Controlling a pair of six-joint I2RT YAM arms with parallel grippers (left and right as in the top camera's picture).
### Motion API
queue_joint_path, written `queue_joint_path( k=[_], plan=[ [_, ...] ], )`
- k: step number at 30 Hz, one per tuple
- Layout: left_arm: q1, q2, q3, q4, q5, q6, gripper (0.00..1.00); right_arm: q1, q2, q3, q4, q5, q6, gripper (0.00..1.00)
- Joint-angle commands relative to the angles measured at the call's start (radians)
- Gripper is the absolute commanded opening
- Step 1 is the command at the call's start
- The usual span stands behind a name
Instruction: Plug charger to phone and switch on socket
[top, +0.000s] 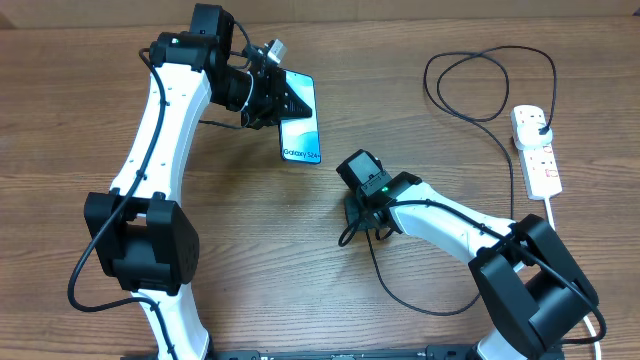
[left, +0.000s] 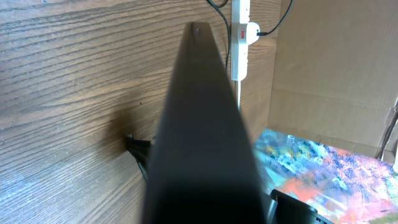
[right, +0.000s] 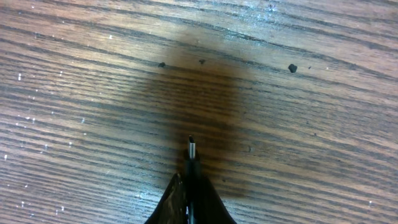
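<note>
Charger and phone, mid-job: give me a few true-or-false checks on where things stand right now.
1. The left gripper holds the phone. True.
2. The connector tip is already in the phone. False: it pokes out of the shut right gripper, over the table, apart from the phone.
3. The white plug sits in the socket. True.
4. The socket lies next to the left arm. False: it lies on the far right side of the table, nearer the right arm.
</note>
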Motion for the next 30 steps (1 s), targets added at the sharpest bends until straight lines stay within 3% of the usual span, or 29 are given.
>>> queue_joint_path(
  k=[1, 7, 12, 16, 23, 30],
  plan=[
    [0.005, -0.013, 0.011, 0.023, 0.028, 0.026, 0.04, -0.001, 0.018, -0.031, -0.026, -0.035, 0.001, 0.04],
    [0.004, -0.015, 0.011, 0.059, 0.060, 0.031, 0.04, -0.014, 0.000, -0.030, -0.062, -0.051, 0.002, 0.04],
    [0.014, -0.019, 0.012, 0.080, 0.223, 0.101, 0.04, -0.055, -0.128, -0.030, -0.072, -0.163, -0.018, 0.04],
    [0.018, -0.020, 0.012, 0.070, 0.338, 0.167, 0.04, -0.114, -0.300, -0.030, -0.073, -0.501, -0.168, 0.04],
    [0.018, -0.035, 0.012, 0.058, 0.553, 0.381, 0.05, -0.182, -0.411, -0.030, -0.068, -0.930, -0.310, 0.04],
    [0.018, -0.045, 0.012, 0.036, 0.578, 0.396, 0.04, -0.192, -0.411, -0.031, 0.027, -1.106, -0.317, 0.04]
  ],
)
